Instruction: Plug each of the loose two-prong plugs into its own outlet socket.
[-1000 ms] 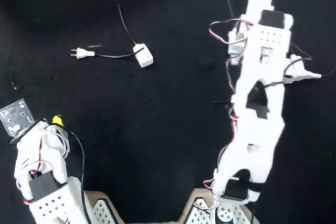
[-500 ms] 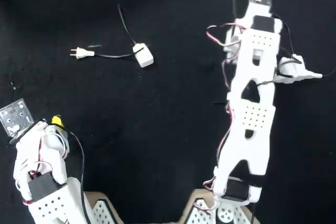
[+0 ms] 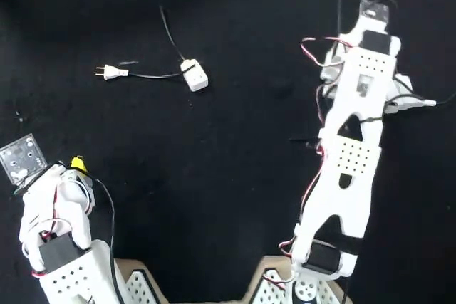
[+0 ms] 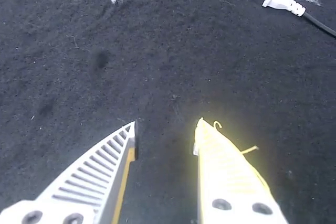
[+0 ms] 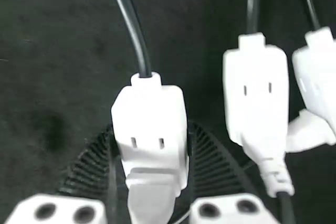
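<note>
Well, the right hand point(image 5: 149, 148) is clamped on a white socket point(image 5: 151, 121), its black ribbed fingers point(image 5: 89, 169) against both sides, over at the right of the table point(image 3: 235, 140). A second socket point(image 5: 255, 98) lies just beside it with a corded piece in its end, and a third white body point(image 5: 317, 72) sits close against that one. The left hand point(image 4: 165, 124) sits at the near left corner, fingers parted over bare table, while the loose plug point(image 3: 107, 72) lies well apart at the far left, prongs pointing left, its cord running to a white block point(image 3: 194, 75).
</note>
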Available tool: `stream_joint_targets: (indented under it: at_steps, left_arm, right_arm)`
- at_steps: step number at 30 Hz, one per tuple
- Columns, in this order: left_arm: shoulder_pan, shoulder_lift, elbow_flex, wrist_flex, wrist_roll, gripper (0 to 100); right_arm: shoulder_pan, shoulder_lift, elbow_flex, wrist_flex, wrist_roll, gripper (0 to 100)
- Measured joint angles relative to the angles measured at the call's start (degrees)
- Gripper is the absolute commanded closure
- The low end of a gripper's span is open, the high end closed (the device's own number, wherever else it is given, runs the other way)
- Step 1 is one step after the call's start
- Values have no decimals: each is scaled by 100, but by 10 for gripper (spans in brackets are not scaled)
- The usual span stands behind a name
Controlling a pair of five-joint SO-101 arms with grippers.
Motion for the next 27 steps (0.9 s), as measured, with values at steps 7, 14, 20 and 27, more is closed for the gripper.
stream_joint_targets:
  at_steps: [7, 14, 20, 27]
  left_arm:
    - [0, 0, 0, 0, 0, 809]
    - [0, 0, 0, 0, 0, 809]
    - [0, 0, 0, 0, 0, 809]
    - [0, 0, 0, 0, 0, 809]
  right_arm:
    - [114, 299, -9, 0, 97, 987]
    - [132, 299, -9, 0, 123, 979]
    - [132, 299, -9, 0, 123, 782]
    - [123, 308, -325, 0, 114, 745]
